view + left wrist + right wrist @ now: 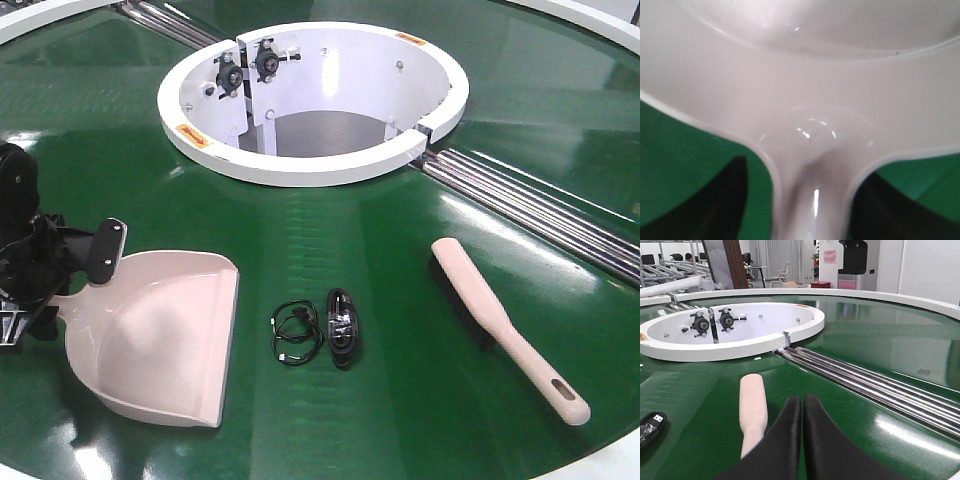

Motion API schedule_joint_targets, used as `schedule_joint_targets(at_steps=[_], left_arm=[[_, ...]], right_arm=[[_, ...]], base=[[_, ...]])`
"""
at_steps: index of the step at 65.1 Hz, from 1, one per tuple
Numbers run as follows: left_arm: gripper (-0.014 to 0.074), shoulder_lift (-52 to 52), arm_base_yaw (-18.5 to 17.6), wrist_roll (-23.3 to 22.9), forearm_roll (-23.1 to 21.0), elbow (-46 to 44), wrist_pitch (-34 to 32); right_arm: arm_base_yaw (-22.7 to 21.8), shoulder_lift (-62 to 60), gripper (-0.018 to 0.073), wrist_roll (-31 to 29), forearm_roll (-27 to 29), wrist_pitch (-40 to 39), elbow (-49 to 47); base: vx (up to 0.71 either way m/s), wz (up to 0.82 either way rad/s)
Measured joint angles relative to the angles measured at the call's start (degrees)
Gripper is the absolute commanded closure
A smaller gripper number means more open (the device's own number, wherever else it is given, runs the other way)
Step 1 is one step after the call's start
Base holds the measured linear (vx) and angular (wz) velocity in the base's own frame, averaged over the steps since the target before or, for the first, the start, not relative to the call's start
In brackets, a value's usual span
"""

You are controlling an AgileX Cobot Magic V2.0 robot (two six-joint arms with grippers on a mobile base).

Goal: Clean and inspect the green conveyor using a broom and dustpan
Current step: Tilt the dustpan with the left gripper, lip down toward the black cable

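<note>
Left gripper (804,172) spread, straddling the dustpan (160,340) handle, lower left of frame on the green conveyor (400,230). Centre the handle before you close. Right gripper (802,407) pressed together, empty, held well above the conveyor, out of frame.

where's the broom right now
In the front view the broom lies diagonally on the green conveyor at the right, right of the black cables; in the right wrist view it shows just left of the shut right pincer.

Green conveyor (400,300) carries dustpan (160,340), black cables (342,325), broom (503,328).
</note>
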Motion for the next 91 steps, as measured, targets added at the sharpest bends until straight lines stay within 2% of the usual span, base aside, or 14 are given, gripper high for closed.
schedule_joint_targets(at_steps=[12, 23, 38, 51, 71, 91], left_arm=[[0.0606, 0.0, 0.0, 0.2, 0.2, 0.0, 1.8], [0.0603, -0.3, -1.4, -0.3, 1.9, 0.0, 3.0], [0.0603, -2.6, -4.9, -0.7, 4.5, 0.0, 4.8], [0.0603, -3.0, -7.6, -3.8, 4.7, 0.0, 5.5], [0.0603, -3.0, -8.0, -9.2, 7.0, -0.3, 7.2], [0.0603, -3.0, -8.0, -11.8, 6.7, -5.2, 7.9]], right_arm=[[0.0, 0.0, 0.0568, 0.0, 0.0, 0.0, 0.0], [0.0, 0.0, 0.0568, 0.0, 0.0, 0.0, 0.0], [0.0, 0.0, 0.0568, 0.0, 0.0, 0.0, 0.0], [0.0, 0.0, 0.0568, 0.0, 0.0, 0.0, 0.0], [0.0, 0.0, 0.0568, 0.0, 0.0, 0.0, 0.0], [0.0, 0.0, 0.0568, 0.0, 0.0, 0.0, 0.0]], base=[[0.00, 0.00], [0.00, 0.00], [0.00, 0.00], [0.00, 0.00], [0.00, 0.00], [0.00, 0.00]])
